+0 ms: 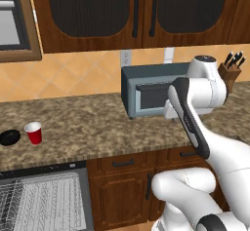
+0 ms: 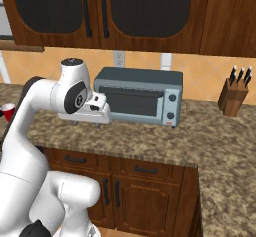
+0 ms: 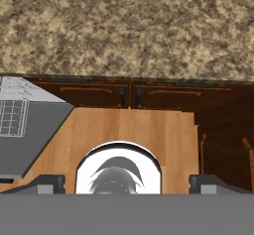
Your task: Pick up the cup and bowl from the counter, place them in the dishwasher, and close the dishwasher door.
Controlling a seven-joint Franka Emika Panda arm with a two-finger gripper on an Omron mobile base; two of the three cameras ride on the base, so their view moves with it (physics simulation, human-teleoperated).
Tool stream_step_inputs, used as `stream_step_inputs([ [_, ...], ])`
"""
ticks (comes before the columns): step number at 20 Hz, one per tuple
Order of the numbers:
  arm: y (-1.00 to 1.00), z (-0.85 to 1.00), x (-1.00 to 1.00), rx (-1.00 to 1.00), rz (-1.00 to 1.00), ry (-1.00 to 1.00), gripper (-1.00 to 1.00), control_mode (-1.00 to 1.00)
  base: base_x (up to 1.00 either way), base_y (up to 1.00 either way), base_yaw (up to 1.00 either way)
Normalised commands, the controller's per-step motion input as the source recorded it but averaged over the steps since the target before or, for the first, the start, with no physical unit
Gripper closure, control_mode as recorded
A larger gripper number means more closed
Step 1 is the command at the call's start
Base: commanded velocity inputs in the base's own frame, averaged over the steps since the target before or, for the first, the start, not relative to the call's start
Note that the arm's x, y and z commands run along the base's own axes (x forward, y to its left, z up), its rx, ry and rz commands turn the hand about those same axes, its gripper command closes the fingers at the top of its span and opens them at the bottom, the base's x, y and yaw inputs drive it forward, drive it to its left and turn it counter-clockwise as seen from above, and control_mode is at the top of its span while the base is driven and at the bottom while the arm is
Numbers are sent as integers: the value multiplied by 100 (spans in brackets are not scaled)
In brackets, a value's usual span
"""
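Cup (image 1: 33, 132) and bowl (image 1: 9, 137) sit side by side on counter (image 1: 97, 123), far left of arm, dishwasher door (image 3: 30, 130) hangs open below; gripper (image 3: 126, 182) spread, empty; long swing risks tipping cup or clipping toaster oven (image 2: 140, 96)

I see the red cup (image 1: 33, 132) standing upright on the granite counter (image 1: 97, 127) just beside the black bowl (image 1: 9, 137), above the open dishwasher (image 1: 44, 201) (white rack showing).
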Motion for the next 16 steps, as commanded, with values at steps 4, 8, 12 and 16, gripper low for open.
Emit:
stream_step_inputs([
  [4, 0, 0, 0, 0, 2, 0, -100, -100, 0, 0, 0],
  [8, 0, -11, -13, 0, 3, 2, -100, -100, 0, 0, 0],
  [12, 0, -8, -13, 0, 2, 1, -100, 100, -47, 0, 14],
  [16, 0, 0, 0, 0, 0, 0, -100, 100, -51, 0, 33],
])
